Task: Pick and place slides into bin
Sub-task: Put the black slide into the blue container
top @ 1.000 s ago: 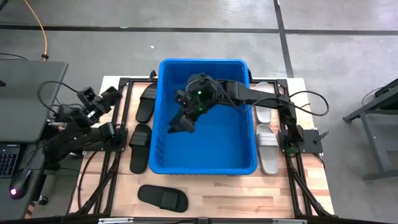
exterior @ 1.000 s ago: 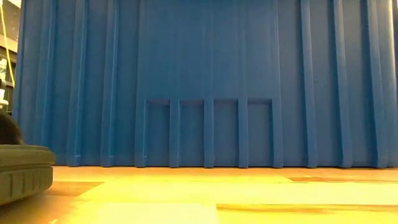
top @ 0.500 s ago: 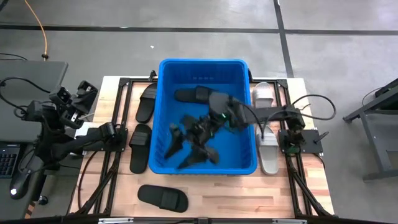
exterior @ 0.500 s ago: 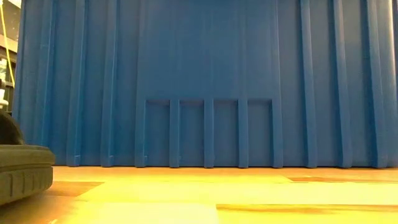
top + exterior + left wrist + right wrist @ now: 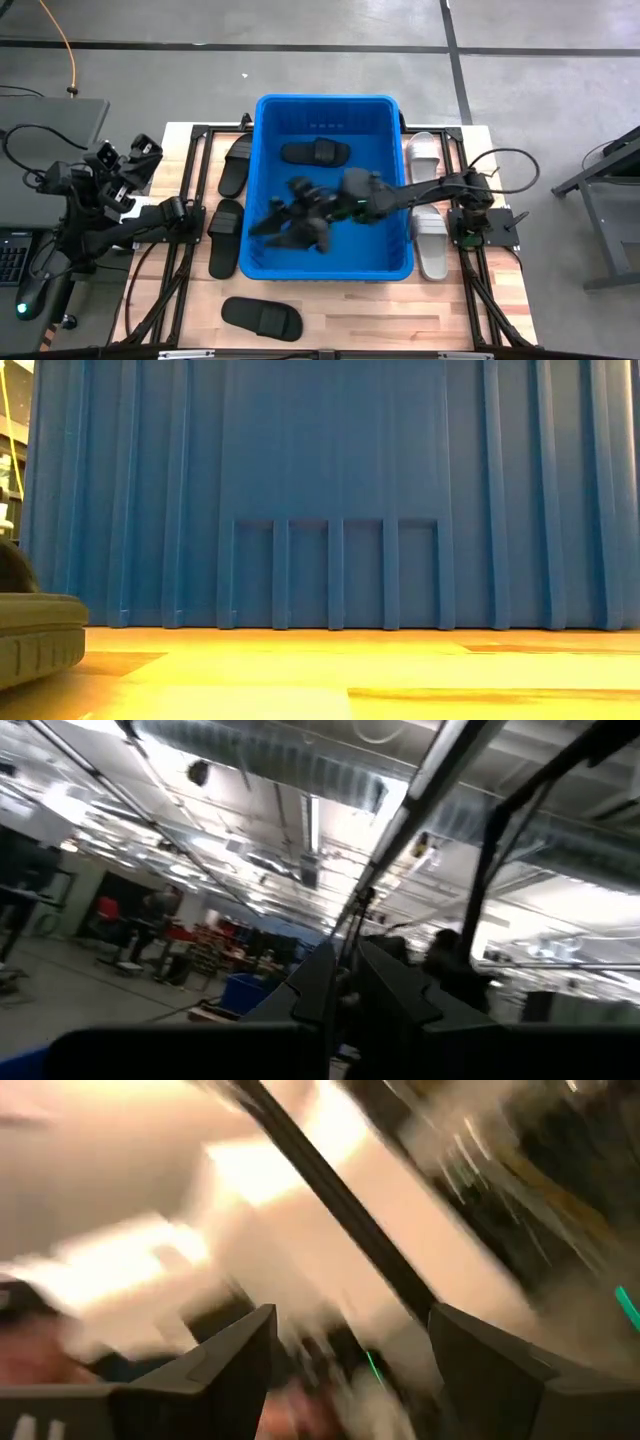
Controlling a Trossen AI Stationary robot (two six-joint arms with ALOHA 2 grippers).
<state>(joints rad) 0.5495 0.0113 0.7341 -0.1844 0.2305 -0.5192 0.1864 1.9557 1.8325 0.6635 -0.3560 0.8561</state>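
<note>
High view shows the blue bin (image 5: pixel 333 185) mid-surface with one black slide (image 5: pixel 315 153) lying inside near its far wall. The right claw (image 5: pixel 275 222) is high above the bin, jaws spread wide and empty. The left claw (image 5: pixel 132 165) waits left of the bin, nearly closed. Outside sit three black slides (image 5: pixel 226 237) and two white ones (image 5: pixel 431 238), so most work remains, I'd judge.

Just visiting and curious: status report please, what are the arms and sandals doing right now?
Right gripper open, high above the bin. Left gripper shut, parked off left. One black slide in bin; others outside. Nothing blocking.
</note>
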